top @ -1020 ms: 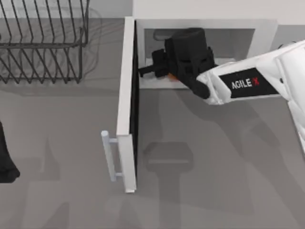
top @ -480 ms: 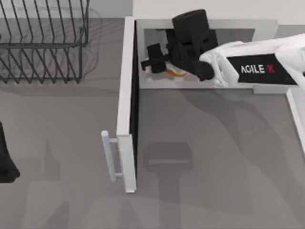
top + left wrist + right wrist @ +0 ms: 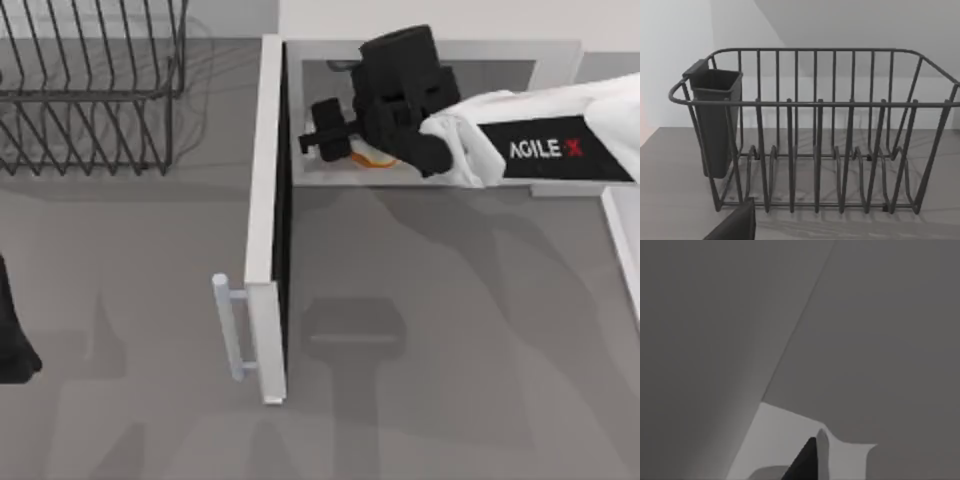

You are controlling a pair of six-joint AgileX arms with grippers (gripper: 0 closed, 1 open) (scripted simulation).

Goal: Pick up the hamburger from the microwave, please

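Inside the microwave (image 3: 560, 55), hamburger (image 3: 375, 158) just beside right hand (image 3: 330, 135), grip unclear

One microwave (image 3: 430, 55), its one door (image 3: 268, 200) with one bar handle (image 3: 228, 325). One hamburger (image 3: 372, 156). One wire rack (image 3: 815, 130) holding one cup (image 3: 715, 120). Two arms: right (image 3: 540, 140), left (image 3: 12, 330). One worktop (image 3: 450, 350).

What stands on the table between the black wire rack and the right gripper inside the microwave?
In the top view, the microwave's open door stands between the wire rack and the right gripper, which is beside the hamburger.
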